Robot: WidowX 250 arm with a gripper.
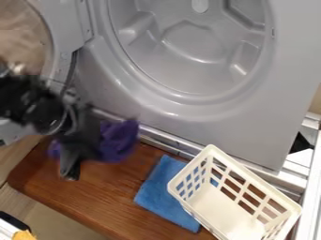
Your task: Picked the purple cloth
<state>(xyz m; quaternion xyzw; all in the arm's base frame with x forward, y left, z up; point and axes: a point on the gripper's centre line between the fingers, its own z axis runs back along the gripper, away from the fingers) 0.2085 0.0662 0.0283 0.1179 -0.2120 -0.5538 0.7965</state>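
At the left, the black gripper hangs over the wooden board, shut on the purple cloth. The bunched cloth bulges out to the right of the fingers, and a small part of it shows on their left. The gripper hides the middle of the cloth. Whether its lower edge touches the board, I cannot tell.
A grey machine with a round opening stands behind, its door swung out at the left. On the wooden board lie a blue cloth and, partly over it, a white basket.
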